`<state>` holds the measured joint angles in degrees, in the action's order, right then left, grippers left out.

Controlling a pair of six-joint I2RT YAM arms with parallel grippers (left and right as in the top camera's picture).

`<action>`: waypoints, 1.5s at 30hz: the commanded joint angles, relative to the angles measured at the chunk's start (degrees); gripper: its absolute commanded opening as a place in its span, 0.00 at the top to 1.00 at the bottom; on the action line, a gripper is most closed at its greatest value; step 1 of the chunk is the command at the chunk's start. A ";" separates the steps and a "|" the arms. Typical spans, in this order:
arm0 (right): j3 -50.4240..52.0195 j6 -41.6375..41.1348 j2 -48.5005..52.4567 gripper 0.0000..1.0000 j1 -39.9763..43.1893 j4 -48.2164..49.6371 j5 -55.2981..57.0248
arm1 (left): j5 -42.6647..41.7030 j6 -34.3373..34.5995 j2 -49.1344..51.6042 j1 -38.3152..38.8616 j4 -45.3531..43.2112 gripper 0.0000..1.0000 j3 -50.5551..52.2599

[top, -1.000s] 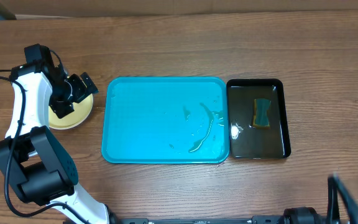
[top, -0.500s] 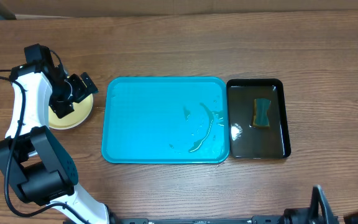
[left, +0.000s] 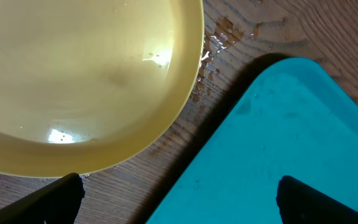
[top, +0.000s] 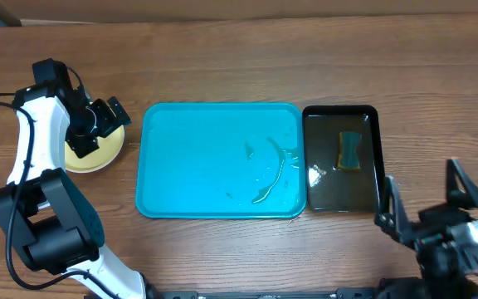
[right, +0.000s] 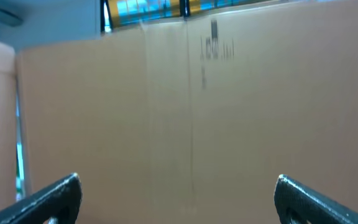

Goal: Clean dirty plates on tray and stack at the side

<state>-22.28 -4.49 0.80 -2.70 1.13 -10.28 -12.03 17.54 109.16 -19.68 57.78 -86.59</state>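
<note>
The left hand (top: 99, 119) hangs over the left side of the table (top: 239, 58), its two fingers spread wide apart. Under it a pale yellow plate (top: 90, 158) sits on the wood, just beside the left edge of the blue tray (top: 214, 158) but apart from it, with a strip of bare table between. From above the hand hides part of the plate, and I cannot tell whether other plates lie beneath it. In the left wrist view the plate's inside looks glossy and wet, and small water drops (left: 219, 34) lie on the wood by its rim, near the tray's rounded corner. The tray lies in the middle of the table, with thin wet streaks (top: 272, 166) across its right half. A smaller black tray (top: 322, 195) lies just beside its right edge, with a green-and-yellow sponge (top: 351, 151) in its upper half. The right hand (top: 428, 199) is high at the front right, in front of the black tray and apart from it, fingers also spread wide. Its wrist view shows only a blurred brown cardboard wall (right: 185, 112).
</note>
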 commanded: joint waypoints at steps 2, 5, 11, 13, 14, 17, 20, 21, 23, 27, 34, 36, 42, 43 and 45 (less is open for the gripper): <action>9.88 -0.02 -0.59 0.00 0.20 7.80 0.17 | -0.90 -1.27 -1.62 0.22 0.00 0.00 0.35; 13.81 -0.15 -0.59 0.00 0.20 9.73 0.17 | -0.90 -1.27 -1.62 0.22 0.00 0.00 0.35; 18.12 -0.17 -0.59 0.00 0.20 9.94 1.31 | -0.90 -1.27 -1.62 0.22 0.00 0.00 0.35; 19.10 -0.17 -0.59 0.00 0.20 9.60 1.95 | -0.90 -1.27 -1.62 0.22 0.00 0.00 0.35; 19.74 -0.17 -0.59 0.00 0.20 9.44 2.14 | -0.90 -1.27 -1.62 0.24 0.00 0.00 0.35; 21.97 -0.17 -0.63 0.00 0.20 9.31 2.47 | -0.90 -1.27 -1.62 0.22 0.00 0.00 0.35; 21.84 -0.15 -0.63 0.00 0.20 4.76 3.21 | -0.90 -1.27 -1.62 0.22 0.00 0.00 0.35; 21.84 -0.15 -0.63 0.00 0.20 3.80 3.74 | -0.90 -1.27 -1.62 0.22 0.00 0.00 0.35; 21.84 -0.15 -0.63 0.00 0.20 1.40 5.01 | -0.90 -1.27 -1.62 0.22 0.00 0.00 0.35; 21.84 0.46 -0.63 0.00 0.15 -5.92 7.02 | -0.90 -1.27 -1.62 0.20 0.00 0.00 0.35; 21.84 2.78 -0.63 0.00 0.13 -5.77 6.73 | -0.90 -1.27 -1.62 0.26 0.00 0.00 0.35; 21.84 2.82 -0.63 0.00 0.15 -5.75 6.64 | -0.90 -1.27 -1.62 0.26 0.00 0.00 0.35; 21.84 2.82 -0.63 0.00 0.15 -5.75 6.64 | -0.90 -1.27 -1.62 0.22 0.00 0.00 0.35; 21.84 2.82 -0.63 0.00 0.15 -5.75 6.64 | -0.90 -1.27 -1.62 0.22 0.00 0.00 0.35; 21.84 2.82 -0.63 0.00 0.15 -5.75 6.64 | -0.90 -1.27 -1.62 0.22 0.00 0.00 0.35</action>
<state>-1.06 -2.24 0.73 -2.70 -4.99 -4.21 -12.05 17.54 109.16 -19.68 57.78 -86.59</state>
